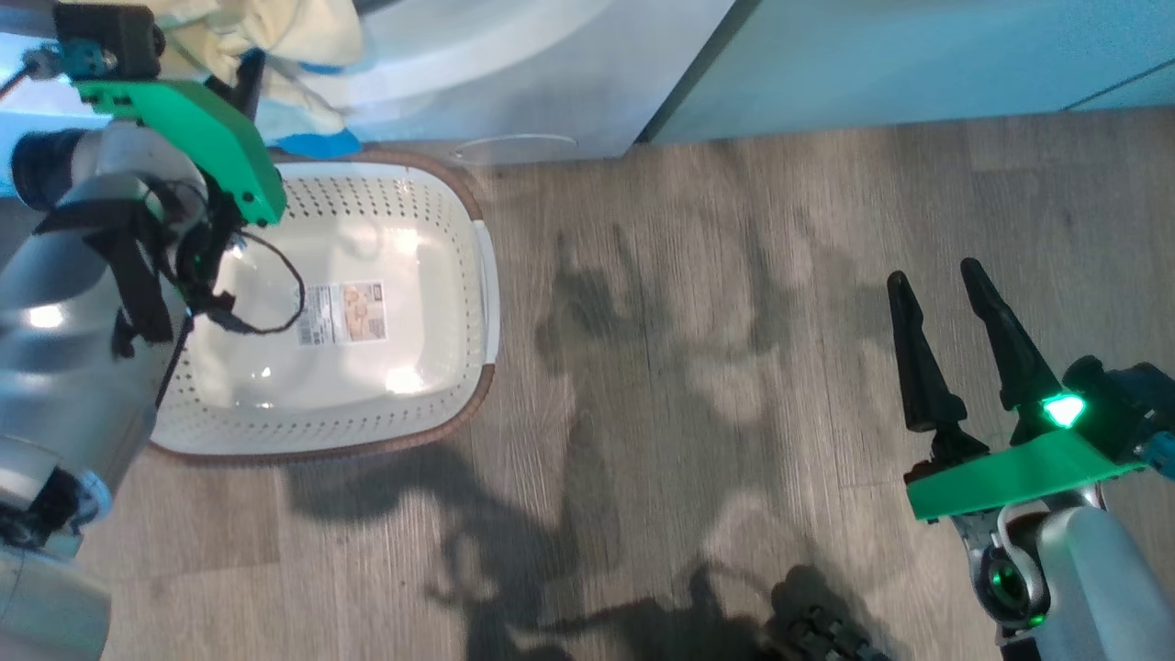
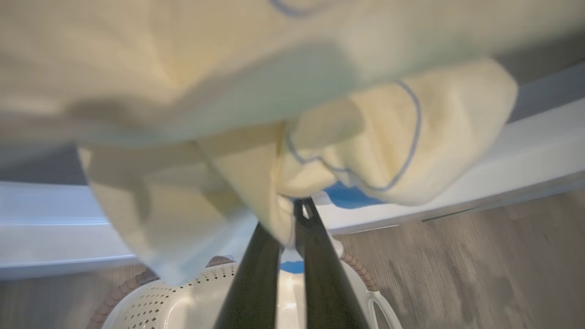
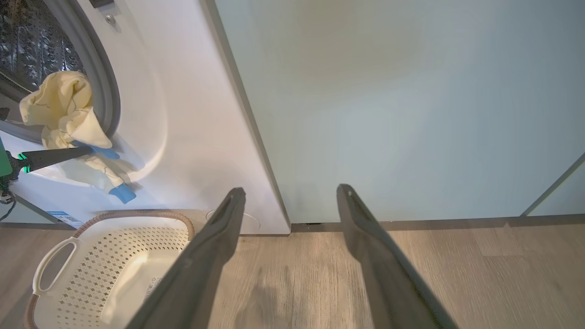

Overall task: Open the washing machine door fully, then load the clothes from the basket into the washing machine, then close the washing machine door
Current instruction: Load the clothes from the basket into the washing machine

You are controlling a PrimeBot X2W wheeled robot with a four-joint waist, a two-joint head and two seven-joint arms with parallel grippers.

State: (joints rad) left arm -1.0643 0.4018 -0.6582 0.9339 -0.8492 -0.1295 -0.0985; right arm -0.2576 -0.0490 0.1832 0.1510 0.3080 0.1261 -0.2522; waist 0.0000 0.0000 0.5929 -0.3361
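Pale yellow clothes (image 3: pixel 64 105) with a blue piece hang out of the washing machine (image 3: pixel 183 114), draped over its grey gasket (image 3: pixel 98 77) and down the white front. My left gripper (image 2: pixel 297 205) is shut on a fold of these clothes (image 2: pixel 388 137), just above the basket (image 2: pixel 183 292). In the head view the left gripper (image 1: pixel 246 83) sits at the top left against the clothes (image 1: pixel 266 37). The cream basket (image 1: pixel 486 275) stands on the floor with a label on its bare bottom. My right gripper (image 1: pixel 932 271) is open at the lower right, holding nothing. The washing machine door is out of view.
A pale-green cabinet (image 3: pixel 411 100) stands right of the washer. Wooden floor (image 1: pixel 734 367) stretches between the basket and my right arm. The steel drum (image 3: pixel 27 45) shows behind the gasket.
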